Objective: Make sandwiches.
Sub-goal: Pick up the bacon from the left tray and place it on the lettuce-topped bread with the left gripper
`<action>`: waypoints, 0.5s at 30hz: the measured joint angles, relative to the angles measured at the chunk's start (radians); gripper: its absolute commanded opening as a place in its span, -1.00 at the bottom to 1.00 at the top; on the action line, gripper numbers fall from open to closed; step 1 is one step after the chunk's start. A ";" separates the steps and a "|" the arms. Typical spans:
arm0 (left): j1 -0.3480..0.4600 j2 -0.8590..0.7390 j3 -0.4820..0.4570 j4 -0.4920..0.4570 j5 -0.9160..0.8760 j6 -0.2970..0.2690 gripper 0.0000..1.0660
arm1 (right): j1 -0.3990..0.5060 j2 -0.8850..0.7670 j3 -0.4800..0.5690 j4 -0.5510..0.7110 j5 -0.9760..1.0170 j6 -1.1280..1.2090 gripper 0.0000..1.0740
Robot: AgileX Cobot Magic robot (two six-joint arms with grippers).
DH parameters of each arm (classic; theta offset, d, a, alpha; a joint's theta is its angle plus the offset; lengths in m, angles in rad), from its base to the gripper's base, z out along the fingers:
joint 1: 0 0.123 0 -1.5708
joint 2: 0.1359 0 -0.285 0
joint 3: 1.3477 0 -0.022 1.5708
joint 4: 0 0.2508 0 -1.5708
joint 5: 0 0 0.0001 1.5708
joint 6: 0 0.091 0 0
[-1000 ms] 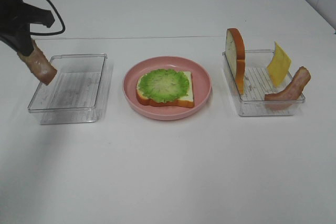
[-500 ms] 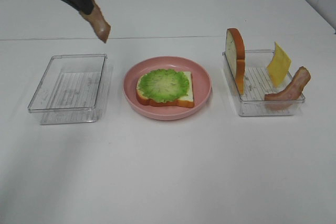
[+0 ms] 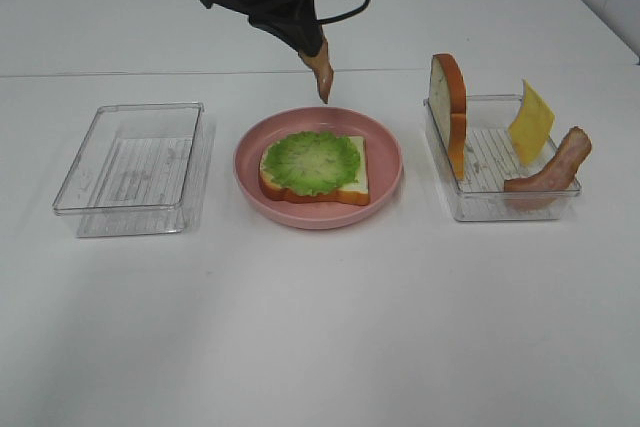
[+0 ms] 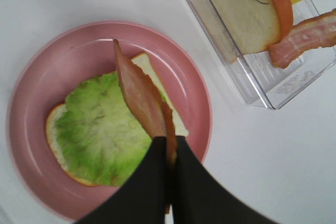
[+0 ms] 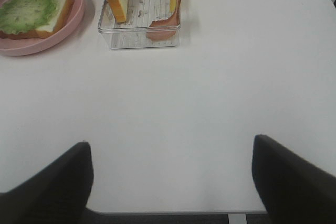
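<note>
Could land askew on the pink plate (image 3: 243, 162), missing the lettuce (image 3: 312, 160) on the bread slice (image 3: 357, 179) at centre, if dropped from the left gripper (image 3: 308, 37) clamped on the dangling bacon strip (image 3: 322, 79) at upper centre.

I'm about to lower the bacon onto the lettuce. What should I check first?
1. Bacon strip clamped in left gripper: ok.
2. Strip hangs over the lettuce, by the left wrist view: ok.
3. Lettuce lies flat on the bread slice, with nothing on top: ok.
4. Bread slice sits inside the pink plate: ok.
5. Right gripper open, over bare table away from the plate: ok.
6. Strip's height above the lettuce: cannot tell.
</note>
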 measured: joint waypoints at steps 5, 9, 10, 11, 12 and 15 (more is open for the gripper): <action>-0.023 0.055 -0.051 -0.031 0.001 0.000 -1.00 | 0.000 0.000 0.000 0.000 0.000 0.000 0.49; -0.023 0.082 -0.071 -0.070 -0.001 0.000 -1.00 | 0.000 0.000 0.000 0.000 0.000 0.000 0.49; -0.023 0.095 -0.074 -0.097 -0.002 0.007 -1.00 | 0.000 0.000 0.000 0.000 0.000 0.000 0.49; -0.023 0.102 -0.074 -0.110 -0.002 0.013 -1.00 | 0.000 0.000 0.000 0.000 0.000 0.000 0.49; -0.023 0.102 -0.074 -0.110 -0.002 0.013 -1.00 | 0.000 0.000 0.000 0.000 0.000 0.000 0.49; -0.023 0.123 -0.075 -0.152 -0.002 0.028 -1.00 | 0.000 0.000 0.000 0.000 0.000 0.000 0.49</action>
